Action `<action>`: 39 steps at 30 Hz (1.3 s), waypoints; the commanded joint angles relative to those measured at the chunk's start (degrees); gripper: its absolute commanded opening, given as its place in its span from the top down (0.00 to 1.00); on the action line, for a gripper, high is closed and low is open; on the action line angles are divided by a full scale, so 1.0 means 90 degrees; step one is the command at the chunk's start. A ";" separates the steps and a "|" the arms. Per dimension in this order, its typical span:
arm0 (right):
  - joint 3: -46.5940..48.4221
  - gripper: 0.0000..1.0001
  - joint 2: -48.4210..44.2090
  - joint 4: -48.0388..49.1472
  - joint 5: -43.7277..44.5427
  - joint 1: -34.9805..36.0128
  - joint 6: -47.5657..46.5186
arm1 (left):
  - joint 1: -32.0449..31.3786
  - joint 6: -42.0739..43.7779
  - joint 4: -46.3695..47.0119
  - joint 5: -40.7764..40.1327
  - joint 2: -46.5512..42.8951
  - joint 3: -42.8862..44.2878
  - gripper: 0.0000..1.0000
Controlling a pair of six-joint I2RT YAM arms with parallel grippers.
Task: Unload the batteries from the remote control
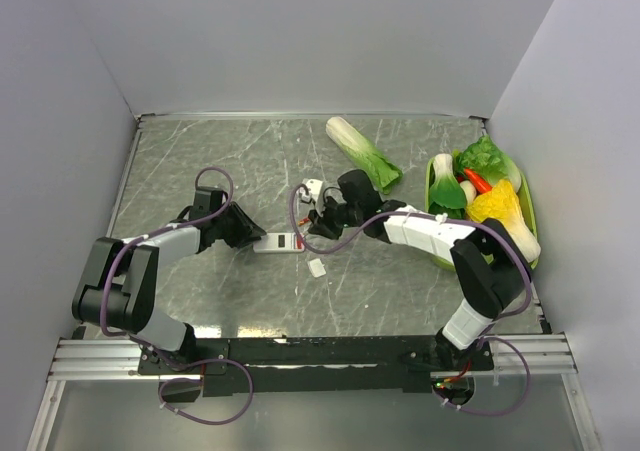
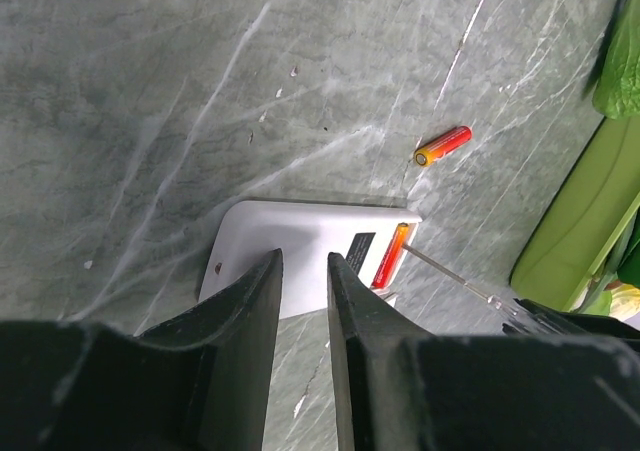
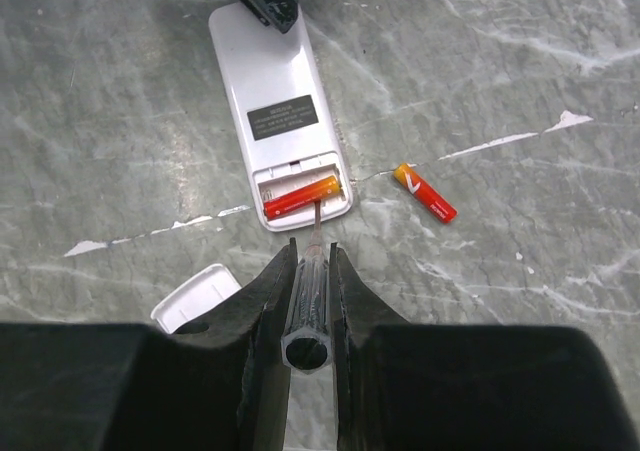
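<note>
The white remote control lies flat on the table with its back up and its battery bay open; it also shows in the top view. One red battery sits in the bay. The other battery lies loose on the table just to the right, also in the left wrist view. My right gripper is shut on a clear-handled screwdriver, whose tip touches the battery in the bay. My left gripper is nearly closed, its tips resting on the remote's far end.
The small white cover piece lies on the table beside my right fingers, also in the top view. A napa cabbage lies at the back. A green basket of vegetables stands at the right.
</note>
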 commanded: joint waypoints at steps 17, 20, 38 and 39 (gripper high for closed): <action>-0.1656 1.00 -0.0729 0.1857 0.0215 -0.0052 0.2148 | 0.0006 0.0018 -0.0201 -0.0254 -0.0016 -0.0148 0.68; -0.1920 1.00 -0.0788 0.2132 0.0274 -0.0062 0.2295 | 0.0006 -0.0020 -0.0182 -0.0312 -0.0055 -0.0187 0.67; -0.2673 1.00 -0.0681 0.3412 0.0635 -0.0062 0.2813 | -0.0004 0.0018 -0.0445 -0.0400 -0.0212 -0.0187 0.67; -0.2673 1.00 -0.0671 0.3412 0.0655 -0.0062 0.2822 | -0.0004 0.0009 -0.0455 -0.0410 -0.0212 -0.0187 0.67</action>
